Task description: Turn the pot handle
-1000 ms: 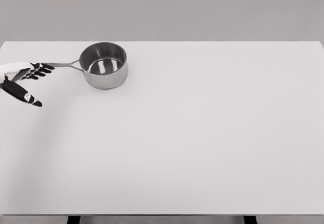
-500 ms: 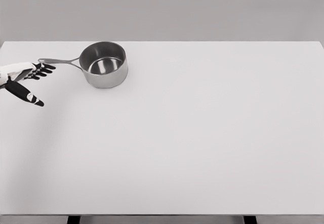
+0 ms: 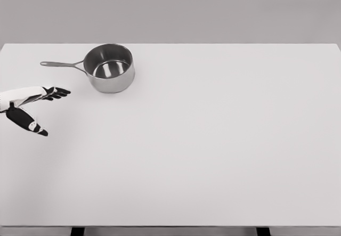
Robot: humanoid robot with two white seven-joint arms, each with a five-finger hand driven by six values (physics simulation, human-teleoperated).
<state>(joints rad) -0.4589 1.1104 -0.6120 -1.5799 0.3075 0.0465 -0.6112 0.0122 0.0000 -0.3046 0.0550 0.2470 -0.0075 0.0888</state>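
Left hand (image 3: pixel 32 105) has dropped lower in frame since half a second ago and is now clear of the handle (image 3: pixel 61 64), near but not touching. Steel saucepan (image 3: pixel 109 68) unchanged, upper left of the white surface (image 3: pixel 213 140), handle pointing left. Hand at left edge, fingers (image 3: pixel 57 92) extended rightward, thumb splayed down, released, holding nothing. Right hand not visible.
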